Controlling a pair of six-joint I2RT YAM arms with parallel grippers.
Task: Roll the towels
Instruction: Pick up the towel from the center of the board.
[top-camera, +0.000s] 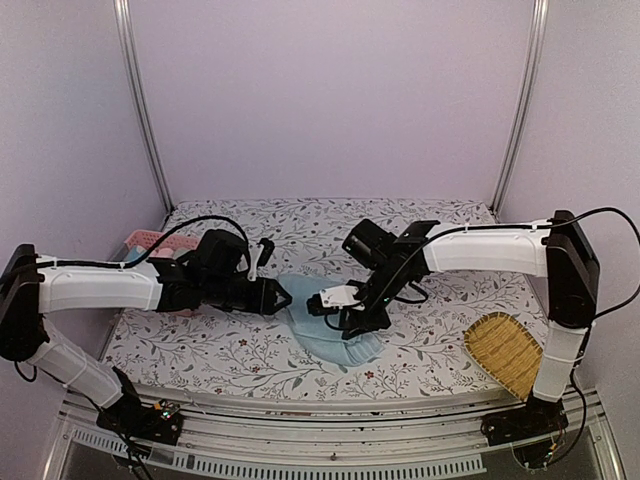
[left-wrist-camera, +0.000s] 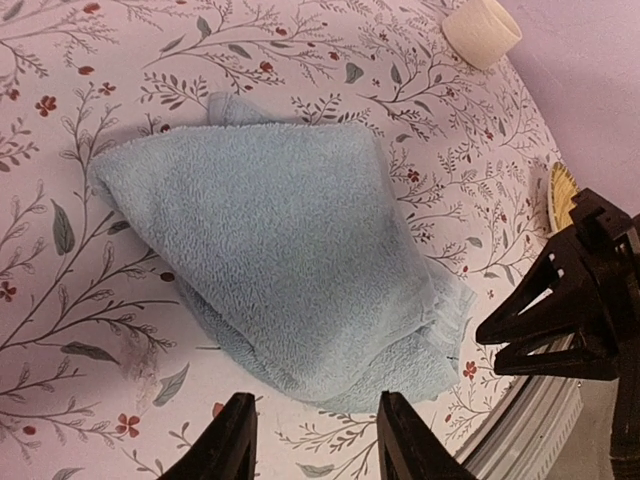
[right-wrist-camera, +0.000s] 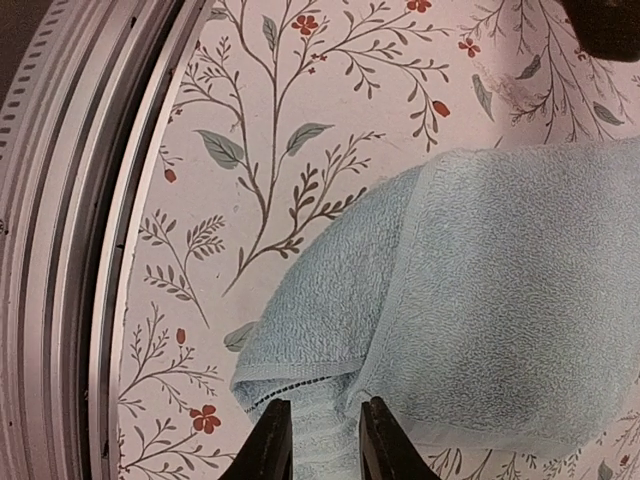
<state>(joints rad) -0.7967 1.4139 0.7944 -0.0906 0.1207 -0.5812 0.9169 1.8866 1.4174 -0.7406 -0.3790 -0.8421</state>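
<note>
Top external: high, behind arm bases, facing forward and down, far enough to take in whole flowered table (top-camera: 250, 350). Left wrist: close over light blue towel (left-wrist-camera: 290, 260), angled toward woven tray (left-wrist-camera: 560, 195), left gripper (left-wrist-camera: 315, 400) at bottom edge. Right wrist: nearest, steeply downward, right gripper (right-wrist-camera: 322, 405) at bottom, table's near rail (right-wrist-camera: 70, 200) on left. Shared by all three: towel.

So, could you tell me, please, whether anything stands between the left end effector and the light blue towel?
Nothing visible does. The left end effector hangs open with the edge of the light blue towel right in front of it; the right end effector sits at another edge, out of the way.
</note>
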